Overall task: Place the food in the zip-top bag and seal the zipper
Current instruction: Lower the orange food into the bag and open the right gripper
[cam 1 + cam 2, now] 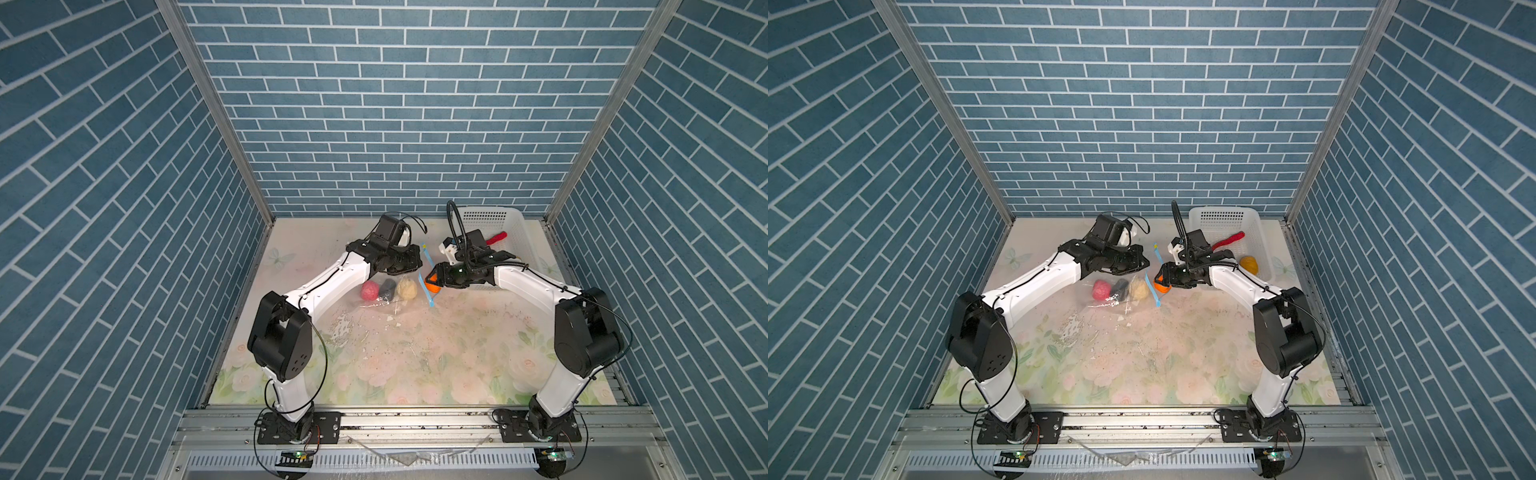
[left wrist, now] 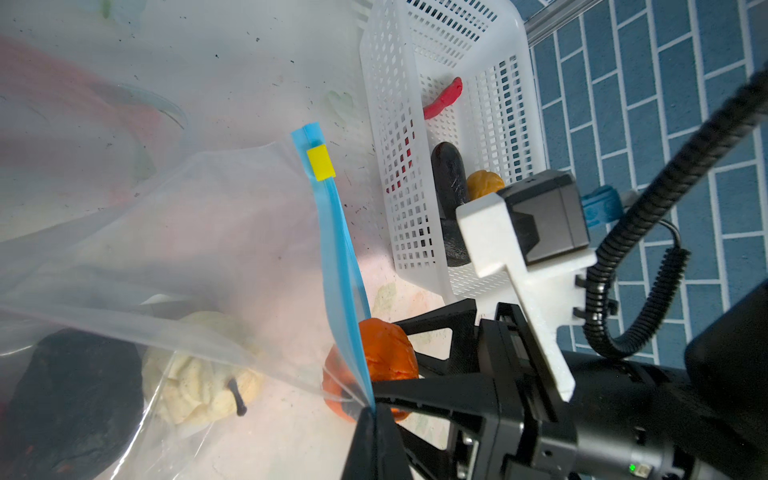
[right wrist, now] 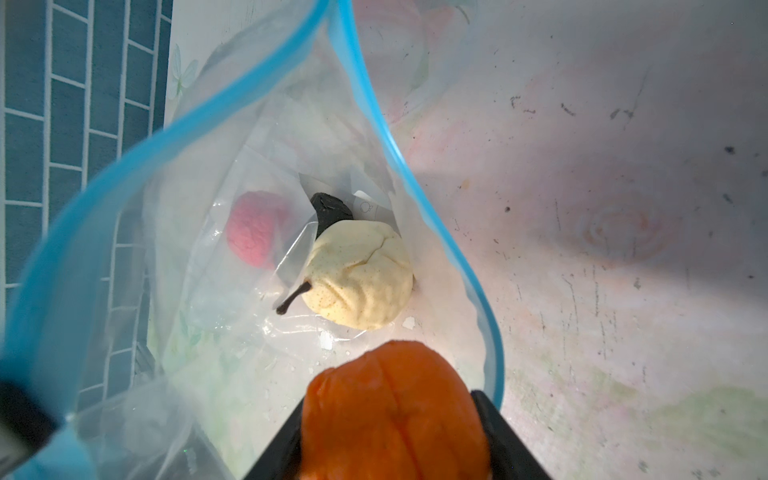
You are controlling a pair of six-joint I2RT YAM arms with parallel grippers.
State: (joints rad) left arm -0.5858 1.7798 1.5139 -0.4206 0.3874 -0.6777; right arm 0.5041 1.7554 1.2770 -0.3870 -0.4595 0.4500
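I counted seven toy foods in all. Three lay inside the zip-top bag, just ahead of my right claw: one pink lump, one black lump and one cream lump. One orange lump sat between that claw's fingers. Three more lay in the basket behind that claw: one red chili, one dark eggplant and one yellow-brown lump. There was one bag, pinched at its edge by my left claw. It had one light-blue zipper and one yellow slider tab at the end far from that claw. There was one basket and two claws.
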